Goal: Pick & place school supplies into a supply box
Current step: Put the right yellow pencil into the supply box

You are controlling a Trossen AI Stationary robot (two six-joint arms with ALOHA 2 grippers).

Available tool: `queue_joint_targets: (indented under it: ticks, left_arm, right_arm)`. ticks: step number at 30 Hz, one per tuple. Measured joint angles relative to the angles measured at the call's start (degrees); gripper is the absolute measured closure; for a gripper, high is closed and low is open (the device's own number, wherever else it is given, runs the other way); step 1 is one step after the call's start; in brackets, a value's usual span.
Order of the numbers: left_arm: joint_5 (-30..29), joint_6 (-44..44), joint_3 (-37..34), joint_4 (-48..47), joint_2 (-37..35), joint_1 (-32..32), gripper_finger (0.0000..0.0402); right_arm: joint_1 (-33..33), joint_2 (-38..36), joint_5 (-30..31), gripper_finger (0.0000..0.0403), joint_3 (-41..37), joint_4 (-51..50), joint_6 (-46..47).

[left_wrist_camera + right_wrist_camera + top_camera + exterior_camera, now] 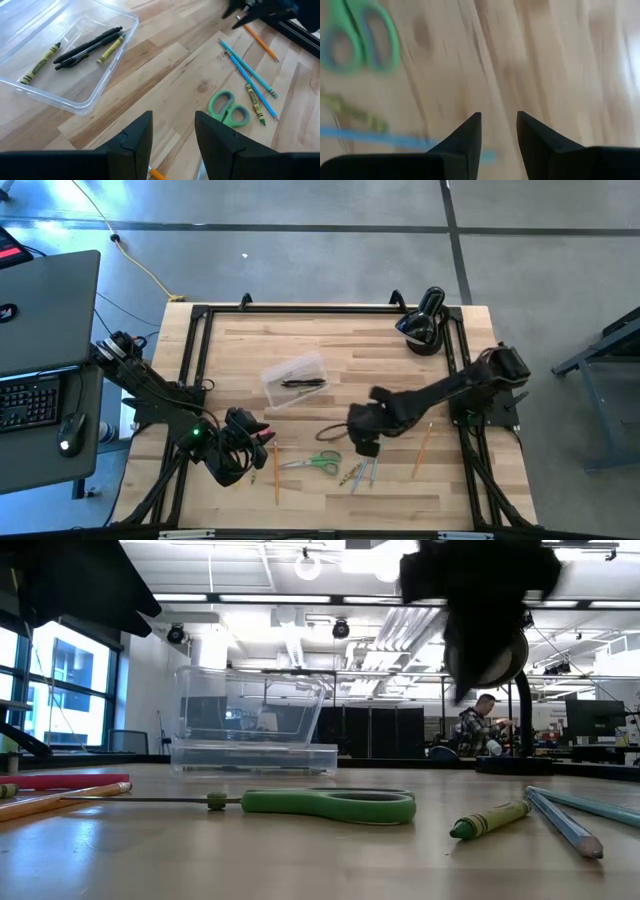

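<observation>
Several supplies lie near the scissors (322, 463); the supply box (296, 379) sits beyond them. The empty, parted right gripper (498, 131) should centre over one blue pencil (252, 86) before closing.

The middle of the table (330, 330) is lying bare between the supply box (294, 379) and the black rounded device (424, 322) at the far right corner. Toward the near edge, the scissors (318, 463), two blue pencils (250, 75) and a green crayon (255, 97) are crowding the way, with the right gripper (362, 442) hanging just above them. An orange pencil is lying beside the left gripper (255, 442).
</observation>
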Motion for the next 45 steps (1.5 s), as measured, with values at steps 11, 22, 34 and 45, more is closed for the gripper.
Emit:
queue_joint_targets:
  ticks: [11, 22, 34, 45]
  left_arm:
    - [-0.2, 1.05, 0.0, 0.0, 0.0, 0.0, 0.0223]
    - [-0.2, 1.05, 0.0, 0.03, 0.0, 0.0, 0.0223]
    - [-1.62, 1.07, -0.01, 0.11, 0.0, 0.0, 0.0223]
    - [-2.35, 1.05, 0.01, 0.92, 0.0, 0.04, 0.0223]
  right_arm:
    - [10.7, -0.02, 0.32, 0.0309, -0.02, -28.82, 39.12]
    - [19.97, -2.91, 1.1, 0.0308, -1.42, -35.36, 65.09]
    - [21.52, -9.68, -9.63, 0.0308, -24.54, -12.24, 76.46]
    - [20.26, -13.27, -7.51, 0.0308, -28.44, -8.07, 76.66]
